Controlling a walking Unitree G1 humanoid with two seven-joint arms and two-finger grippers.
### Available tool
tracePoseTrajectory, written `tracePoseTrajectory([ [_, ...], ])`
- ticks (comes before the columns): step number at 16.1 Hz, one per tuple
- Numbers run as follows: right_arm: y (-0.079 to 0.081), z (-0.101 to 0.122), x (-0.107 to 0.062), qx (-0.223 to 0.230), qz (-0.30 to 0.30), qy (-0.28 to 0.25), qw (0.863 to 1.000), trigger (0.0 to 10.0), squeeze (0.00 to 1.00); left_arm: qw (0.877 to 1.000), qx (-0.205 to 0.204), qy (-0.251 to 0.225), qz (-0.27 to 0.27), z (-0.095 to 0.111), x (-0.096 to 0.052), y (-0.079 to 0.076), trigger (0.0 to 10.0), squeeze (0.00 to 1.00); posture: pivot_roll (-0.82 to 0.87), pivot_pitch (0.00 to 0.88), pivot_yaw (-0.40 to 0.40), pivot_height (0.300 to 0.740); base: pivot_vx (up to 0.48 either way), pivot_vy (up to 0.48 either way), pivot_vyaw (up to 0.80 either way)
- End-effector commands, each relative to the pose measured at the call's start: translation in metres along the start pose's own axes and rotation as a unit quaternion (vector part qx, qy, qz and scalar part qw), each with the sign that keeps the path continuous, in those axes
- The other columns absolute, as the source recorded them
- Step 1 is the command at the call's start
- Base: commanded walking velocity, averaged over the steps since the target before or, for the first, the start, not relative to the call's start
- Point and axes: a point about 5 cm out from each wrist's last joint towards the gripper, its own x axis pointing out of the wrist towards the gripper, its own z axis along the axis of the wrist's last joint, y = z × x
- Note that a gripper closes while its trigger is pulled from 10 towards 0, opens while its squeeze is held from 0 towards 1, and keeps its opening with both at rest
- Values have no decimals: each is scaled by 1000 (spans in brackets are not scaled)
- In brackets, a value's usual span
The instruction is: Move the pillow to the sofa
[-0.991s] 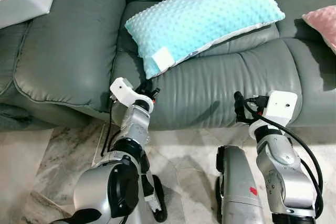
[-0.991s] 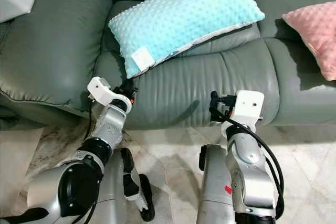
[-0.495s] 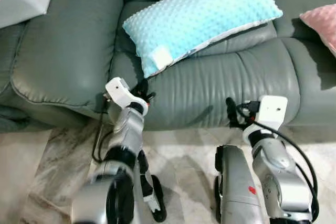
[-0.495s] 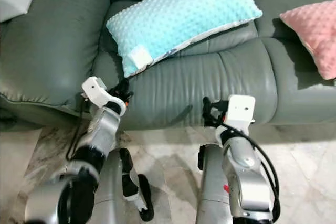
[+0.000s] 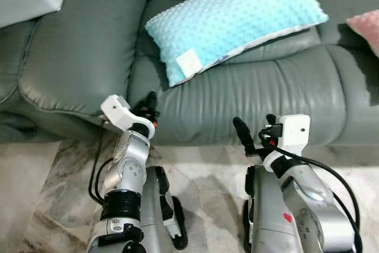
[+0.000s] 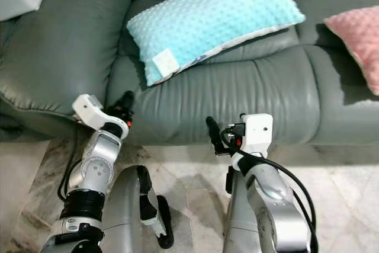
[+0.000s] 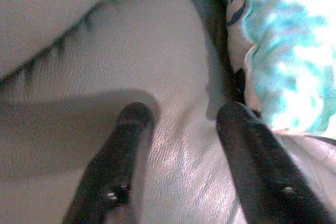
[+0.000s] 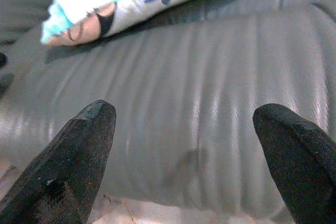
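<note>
The turquoise dotted pillow [image 5: 235,21] already lies on the seat of the grey sofa [image 5: 260,96], angled across the cushion with its white tag corner nearest the sofa's front edge and its far end up against the backrest. A pink cushion [image 6: 355,39] sits further along the sofa from the pillow, well apart from it. Both arms are low in front of the sofa's front edge, below the pillow: the left tool [image 7: 184,124] has its two black fingers apart and empty, pressed close to the leather just beside the pillow's tag corner, and the right tool [image 8: 184,124] is spread wide and holds nothing, facing the seat front below the pillow. Judging from this, the pillow is still to be grasped and the step in hand is to reach for it. To do it well, each arm should move in toward the pillow, with the fingers kept apart so nothing catches the tag corner or drags the pillow toward the edge. The left tool is the one to watch, being nearest that corner.
</note>
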Motion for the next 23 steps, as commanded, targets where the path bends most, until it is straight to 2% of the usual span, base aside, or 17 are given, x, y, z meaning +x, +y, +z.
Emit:
tracePoseTrajectory([
  [1, 6, -1, -4, 4, 15, -2, 1000, 10000, 0, 999, -45, 29, -7, -20, 1, -14, 10000, 1000, -181, 313, 183, 581, 0, 0, 0],
  [4, 6, -1, -6, 1, 15, 1, 1000, 10000, 0, 994, -67, 83, -1, -49, 5, -19, 10000, 1000, -195, 314, 186, 581, 0, 0, 0],
  [5, 6, -1, -6, 1, 16, 1, 1000, 10000, 0, 994, -68, 87, -2, -52, 5, -19, 10000, 1000, -195, 314, 186, 581, 0, 0, 0],
  [6, 8, -1, -9, 1, 17, 0, 1000, 10000, 0, 991, -95, 92, -3, -61, 7, -21, 10000, 1000, -208, 321, 188, 581, 0, 0, 0],
  [15, 12, 3, -13, -5, 21, 1, 1000, 10000, 0, 988, -112, 102, -31, -82, 17, -53, 10000, 1000, -221, 332, 188, 581, 0, 0, 0],
  [16, 14, 2, -12, -3, 22, 1, 1000, 10000, 0, 985, -121, 111, -50, -83, 18, -62, 10000, 1000, -221, 332, 188, 581, 0, 0, 0],
  [17, 16, 1, -12, -2, 23, 1, 1000, 10000, 0, 983, -124, 118, -64, -85, 19, -69, 10000, 0, -208, 333, 194, 581, 0, 0, 0],
  [21, 20, 1, -10, 1, 25, 0, 1000, 10000, 0, 977, -164, 108, -85, -80, 22, -80, 10000, 0, -201, 332, 197, 581, 0, 0, 0],
  [23, 21, 1, -10, 1, 26, -1, 1000, 10000, 0, 974, -159, 119, -109, -85, 20, -91, 10000, 0, -202, 332, 196, 581, 0, 0, 0],
])
